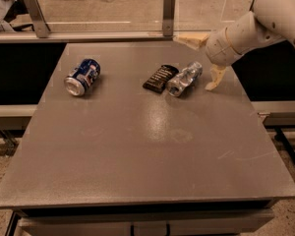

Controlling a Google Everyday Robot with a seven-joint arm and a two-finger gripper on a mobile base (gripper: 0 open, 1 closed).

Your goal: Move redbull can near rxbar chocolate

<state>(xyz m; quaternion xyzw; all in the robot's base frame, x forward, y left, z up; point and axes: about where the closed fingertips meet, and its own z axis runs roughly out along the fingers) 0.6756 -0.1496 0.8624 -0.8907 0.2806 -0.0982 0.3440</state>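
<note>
The redbull can, slim, silver and crinkled, lies on its side on the grey table at the back right. Its left end touches or nearly touches the rxbar chocolate, a flat black bar with white lettering just to its left. My gripper is open, with one cream finger up behind the can and the other finger to the can's right. It holds nothing and stands clear of the can.
A shorter blue can with red and white markings lies on its side at the back left. A railing with metal posts runs behind the table. My white arm comes in from the upper right.
</note>
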